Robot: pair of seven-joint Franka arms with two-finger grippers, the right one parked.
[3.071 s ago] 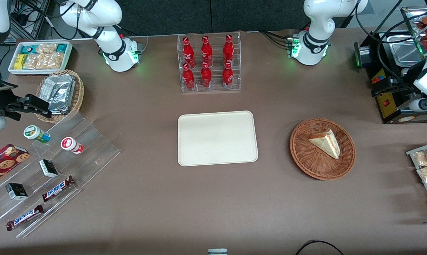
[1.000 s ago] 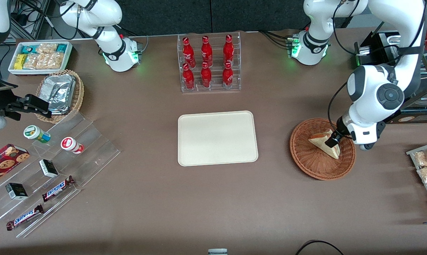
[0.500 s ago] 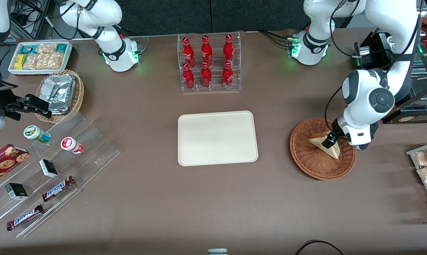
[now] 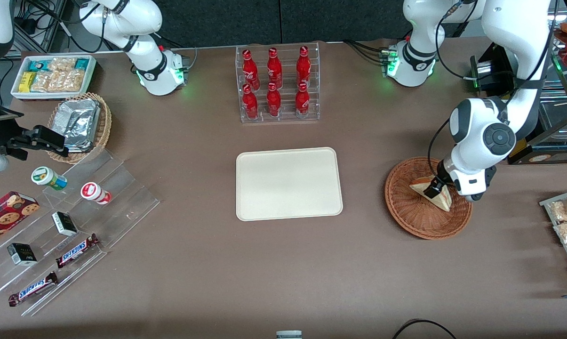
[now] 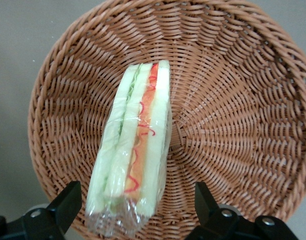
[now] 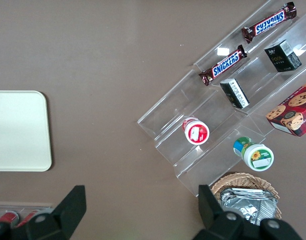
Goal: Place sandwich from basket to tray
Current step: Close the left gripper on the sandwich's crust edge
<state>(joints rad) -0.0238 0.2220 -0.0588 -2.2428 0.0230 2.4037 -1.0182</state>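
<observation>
A brown table is seen from above. Near its middle lies a flat cream tray [image 4: 289,183] with rounded corners, and nothing rests on it. Toward the working arm's end of the table sits a round reddish-brown wicker basket [image 4: 408,212], well apart from the tray. Inside the basket lies the sandwich [image 4: 445,201], a pale triangular wedge in clear wrap.

The working arm reaches down over the basket, and its gripper [image 4: 437,187] hangs just above the sandwich. The wrist camera looks straight down into the basket [image 5: 232,100] and shows the sandwich [image 5: 135,150] standing on its edge, with white bread, green and red-orange filling along the top. The two black fingers [image 5: 68,205] are spread wide, one on each side of the sandwich, with a clear gap between each finger and the bread. The gripper [image 5: 135,210] holds nothing yet.

The task appears to be at an early stage. The approach to the basket looks nearly complete, and the fingers seem lined up to straddle the wedge. Still to come, by this judgement, are lowering the last bit, closing on the sandwich, lifting it out, carrying it across to the tray and setting it down.

Farther from the camera than the tray stands a clear rack of red bottles [image 4: 276,84].
</observation>
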